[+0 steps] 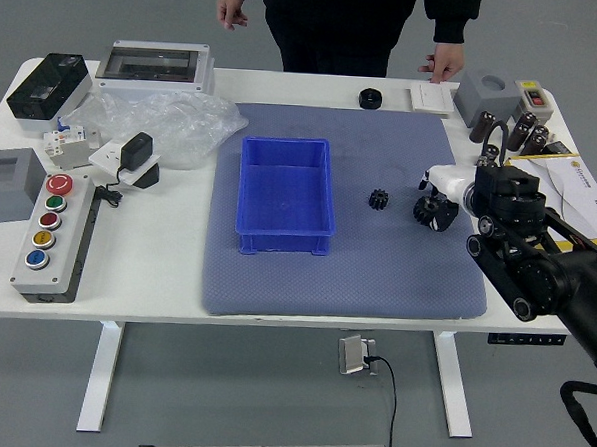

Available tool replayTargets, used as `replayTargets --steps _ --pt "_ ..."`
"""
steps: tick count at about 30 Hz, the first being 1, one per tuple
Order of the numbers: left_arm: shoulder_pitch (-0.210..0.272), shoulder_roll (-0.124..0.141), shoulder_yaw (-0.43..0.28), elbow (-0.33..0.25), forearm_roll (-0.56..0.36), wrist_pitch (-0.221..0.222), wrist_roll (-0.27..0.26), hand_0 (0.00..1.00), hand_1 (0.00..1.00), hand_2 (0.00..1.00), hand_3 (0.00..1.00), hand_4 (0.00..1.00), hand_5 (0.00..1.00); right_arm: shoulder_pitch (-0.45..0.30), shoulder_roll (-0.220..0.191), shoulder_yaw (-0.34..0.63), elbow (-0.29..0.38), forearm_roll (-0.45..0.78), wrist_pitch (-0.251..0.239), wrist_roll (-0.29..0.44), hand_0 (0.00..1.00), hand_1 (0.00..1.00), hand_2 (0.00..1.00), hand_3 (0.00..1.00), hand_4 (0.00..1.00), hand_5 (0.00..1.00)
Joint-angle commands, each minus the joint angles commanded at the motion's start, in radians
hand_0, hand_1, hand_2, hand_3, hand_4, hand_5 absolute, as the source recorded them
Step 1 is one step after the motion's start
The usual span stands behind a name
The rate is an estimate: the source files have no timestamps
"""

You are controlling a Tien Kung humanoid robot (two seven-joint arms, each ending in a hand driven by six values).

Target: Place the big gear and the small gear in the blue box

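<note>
— Head view: one blue box (285, 188), two gears outside it on the mat (345, 291): small gear (378, 199) nearer the box, big gear (422, 208) by the right hand (448, 196)!
— Fingers apart, right at its edge! Person's two hands (444, 61) hang loose. Paper's (580, 198) print: too small to read.

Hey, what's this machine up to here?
The robot's right hand is at the big gear, its fingers over it; whether it grips is unclear. The small gear lies on the mat, and the blue box has nothing inside. A person stands across the table, handling nothing.
</note>
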Motion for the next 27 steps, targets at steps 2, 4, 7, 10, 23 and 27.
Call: replayTargets --steps 2,4,7,10,23,27 --pt "0.0 0.0 0.0 0.0 -0.001 0.0 0.0 0.856 0.845 0.847 0.854 0.765 0.398 -0.002 0.001 -0.001 -0.001 -0.006 -0.009 -0.001 0.708 0.65 0.698 0.744 0.777 0.027" --pt "0.0 0.0 0.001 0.0 -0.002 0.0 0.0 0.856 0.845 0.847 0.854 0.765 0.398 -0.005 0.002 -0.003 -0.003 -0.009 -0.017 -0.001 0.708 0.65 0.698 0.744 0.777 0.027" --pt "0.0 -0.001 0.001 0.0 -0.003 0.0 0.0 0.856 0.843 0.847 0.854 0.764 0.397 -0.009 0.004 -0.005 -0.005 -0.009 -0.031 -0.002 0.674 0.617 0.661 0.722 0.774 0.027" --pt "0.0 -0.001 0.002 0.0 -0.004 0.0 -0.001 0.856 0.843 0.847 0.854 0.764 0.397 -0.013 0.006 -0.005 -0.007 -0.009 -0.037 -0.003 0.674 0.617 0.661 0.722 0.774 0.027" --pt "0.001 0.0 0.0 0.0 -0.003 0.0 -0.001 0.856 0.844 0.846 0.854 0.764 0.397 -0.026 0.012 -0.009 -0.01 -0.009 -0.111 -0.009 0.613 0.546 0.603 0.621 0.757 0.018" --pt "0.001 0.0 0.0 0.0 -0.003 0.0 -0.001 0.856 0.844 0.843 0.854 0.764 0.397 -0.026 0.013 -0.008 -0.01 -0.009 -0.136 -0.012 0.559 0.466 0.515 0.52 0.715 0.028"
